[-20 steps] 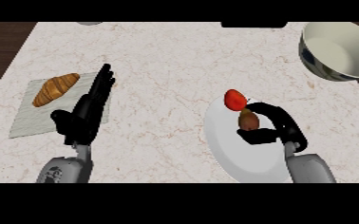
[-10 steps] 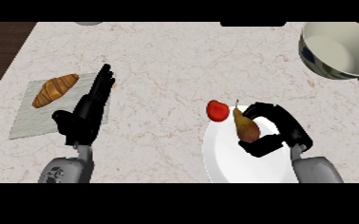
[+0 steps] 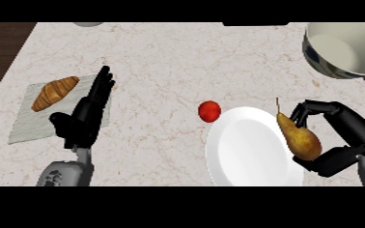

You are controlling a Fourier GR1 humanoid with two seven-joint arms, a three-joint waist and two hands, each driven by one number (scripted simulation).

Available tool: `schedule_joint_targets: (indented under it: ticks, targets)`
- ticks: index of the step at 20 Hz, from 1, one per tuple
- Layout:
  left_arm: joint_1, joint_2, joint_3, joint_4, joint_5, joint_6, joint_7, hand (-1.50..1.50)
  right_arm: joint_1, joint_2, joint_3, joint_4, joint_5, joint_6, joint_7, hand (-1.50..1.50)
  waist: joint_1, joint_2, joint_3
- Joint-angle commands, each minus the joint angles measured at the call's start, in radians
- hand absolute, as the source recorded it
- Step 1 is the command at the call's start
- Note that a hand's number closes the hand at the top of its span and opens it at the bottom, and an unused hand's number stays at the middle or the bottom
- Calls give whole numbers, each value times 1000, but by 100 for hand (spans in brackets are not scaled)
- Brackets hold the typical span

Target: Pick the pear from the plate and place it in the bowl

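**Right hand**, at the right edge of the view: fingers and thumb curled round the pear, fingers on its far side and thumb at its near end. The pear stands on end, stem pointing far, its broad end nearest the viewer. It overlaps the right rim of the white plate; whether it touches the plate cannot be told.

**Plate surroundings:** a small red fruit lies on the marble counter just beside the plate's far left rim. The bowl stands at the far right, cut by the view's edge and well apart from the pear.

**Left hand**, near left: released and at rest, fingers straight and pointing far, holding nothing. Its fingers overlap the right edge of a pale cloth, on which a croissant lies.
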Motion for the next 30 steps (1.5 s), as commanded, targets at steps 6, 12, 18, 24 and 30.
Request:
schedule_joint_targets:
  ticks: [6, 12, 18, 24, 30]
  targets:
    - [-11, -5, -17, -27, -24, 6, 26, 0, 52, -67, -228, -206, -75, -33, -167, 150, 6, 0, -1]
    - [-47, 17, 33, 19, 13, -25, 28, 0, -30, -149, -328, -396, -172, -63, 177, 150, 9, 2, -3]
    - [-11, 20, 30, -27, 19, -45, 38, 0, -208, -216, -378, -315, -233, -73, 352, 150, 20, 3, -2]
    - [-14, -17, 10, 44, -21, -21, -41, 0, -372, -239, -308, -109, -98, -119, 352, 150, 25, 5, -2]
    - [-43, -36, -24, -10, -41, -3, 42, 0, -480, -296, -251, 141, 102, -163, 223, 150, 39, 10, -1]
